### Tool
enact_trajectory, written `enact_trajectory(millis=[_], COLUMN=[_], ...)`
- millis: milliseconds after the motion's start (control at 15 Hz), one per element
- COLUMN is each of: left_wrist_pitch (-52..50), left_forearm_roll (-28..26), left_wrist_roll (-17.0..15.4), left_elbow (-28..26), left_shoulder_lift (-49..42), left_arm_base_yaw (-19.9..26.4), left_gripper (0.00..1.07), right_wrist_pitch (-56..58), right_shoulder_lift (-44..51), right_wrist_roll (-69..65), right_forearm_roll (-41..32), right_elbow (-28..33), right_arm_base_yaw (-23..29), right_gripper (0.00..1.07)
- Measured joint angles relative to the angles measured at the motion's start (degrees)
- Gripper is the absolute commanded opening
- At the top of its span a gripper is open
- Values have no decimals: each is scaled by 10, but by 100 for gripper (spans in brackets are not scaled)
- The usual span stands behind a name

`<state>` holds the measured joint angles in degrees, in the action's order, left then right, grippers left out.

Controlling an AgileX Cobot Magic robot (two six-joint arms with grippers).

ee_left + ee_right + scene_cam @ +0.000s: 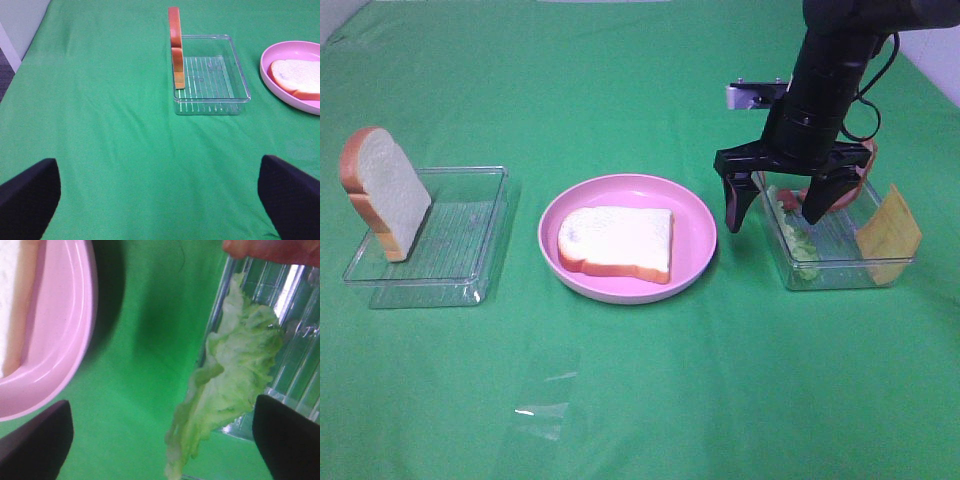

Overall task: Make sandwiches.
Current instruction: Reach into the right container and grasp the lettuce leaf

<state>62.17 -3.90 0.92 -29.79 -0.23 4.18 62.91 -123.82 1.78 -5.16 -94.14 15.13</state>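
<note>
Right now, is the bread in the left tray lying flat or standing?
Standing on edge, slightly tilted: the bread slice rises above the clear tray's rim.

Two bread slices show, and two clear trays. There is one pink plate, one lettuce leaf and one cheese slice.

No text, label, brand, number or sign can be read in any of the views.
</note>
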Motion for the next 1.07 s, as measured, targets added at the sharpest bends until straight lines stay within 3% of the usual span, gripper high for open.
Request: enact_trajectory(millis=[67, 133, 800, 933, 1067], left_wrist_pitch=[-1, -1, -1, -1, -1], left_forearm_roll=[0, 0, 0, 0, 0], left_wrist_roll=[0, 0, 0, 0, 0], left_elbow=[0, 0, 0, 0, 0], left_shoulder_lift=[0, 0, 0, 0, 0], left_arm_base_yaw=[0, 0, 0, 0, 0], left_gripper=[99, 99, 99, 99, 99], right_wrist_pitch=[-1, -4, -9, -9, -6], right_shoulder_lift=[-2, -2, -2, -2, -2], right_wrist_roll=[0, 0, -2, -2, -2], right_forearm_roll=[3, 6, 6, 9, 12], right_elbow=[0, 0, 0, 0, 0], right_arm_base_yaw=[0, 0, 0, 0, 0], right_gripper=[67, 62, 60, 54, 38])
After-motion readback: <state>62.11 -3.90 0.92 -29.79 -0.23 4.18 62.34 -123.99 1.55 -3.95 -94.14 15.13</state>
